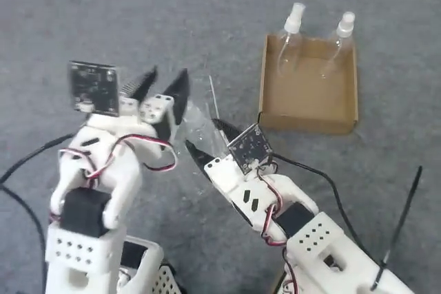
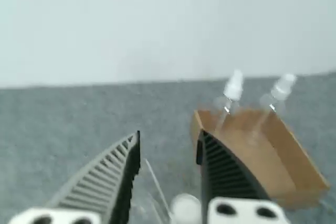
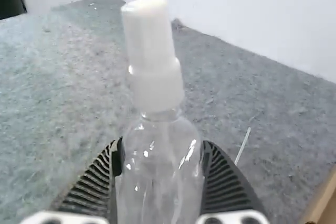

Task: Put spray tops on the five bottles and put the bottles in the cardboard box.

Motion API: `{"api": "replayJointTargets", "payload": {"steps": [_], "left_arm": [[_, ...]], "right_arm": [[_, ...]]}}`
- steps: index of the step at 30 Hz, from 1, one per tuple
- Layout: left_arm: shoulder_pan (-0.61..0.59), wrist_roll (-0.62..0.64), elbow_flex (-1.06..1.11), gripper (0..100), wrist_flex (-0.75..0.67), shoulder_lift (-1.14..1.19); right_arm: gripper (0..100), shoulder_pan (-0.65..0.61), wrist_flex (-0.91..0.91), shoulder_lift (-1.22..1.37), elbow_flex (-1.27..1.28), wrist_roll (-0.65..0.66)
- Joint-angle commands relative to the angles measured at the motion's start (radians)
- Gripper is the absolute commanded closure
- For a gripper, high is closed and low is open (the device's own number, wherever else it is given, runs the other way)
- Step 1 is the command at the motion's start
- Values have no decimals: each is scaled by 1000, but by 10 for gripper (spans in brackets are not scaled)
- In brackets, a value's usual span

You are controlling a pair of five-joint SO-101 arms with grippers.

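Observation:
My right gripper (image 1: 201,133) is shut on a clear bottle (image 3: 157,177) that carries a white spray top (image 3: 152,56); the bottle (image 1: 198,118) shows faintly over the carpet at mid-table. Just to its left my left gripper (image 1: 167,74) stands open with nothing between its fingers (image 2: 113,177), and a white spray top (image 2: 184,205) shows low between them. The cardboard box (image 1: 310,118) lies at the back right. Two capped bottles (image 1: 289,39) (image 1: 334,49) lean in it, also seen past the left gripper (image 2: 169,136) in the box (image 2: 294,171).
A thin white tube (image 1: 213,98) lies loose on the grey carpet between the grippers and the box, also seen from the right wrist (image 3: 242,145). A black strap (image 1: 403,215) sticks up by the right arm's base. Cables trail at the front left.

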Motion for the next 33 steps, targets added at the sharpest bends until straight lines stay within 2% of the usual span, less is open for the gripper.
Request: {"api": "replayJointTargets", "payload": {"steps": [1,9,12,16,22,26,33], "left_arm": [[-41,-20,-28,837,0,6],[-38,-26,170,837,-100,5],[-38,-26,252,837,-176,5],[-40,-26,265,837,-227,6],[-49,-26,176,837,-218,-6],[-86,-23,114,837,-117,-66],[-120,-25,232,835,-5,-342]], "right_arm": [[993,13,-21,-38,-14,-11],[993,15,-19,-38,-14,-11],[993,15,-19,-38,-14,-11],[993,12,-19,-38,-14,-9],[993,15,-19,-38,-14,-9],[993,16,-19,-38,-14,-9],[993,59,30,-38,-58,-8]]}}
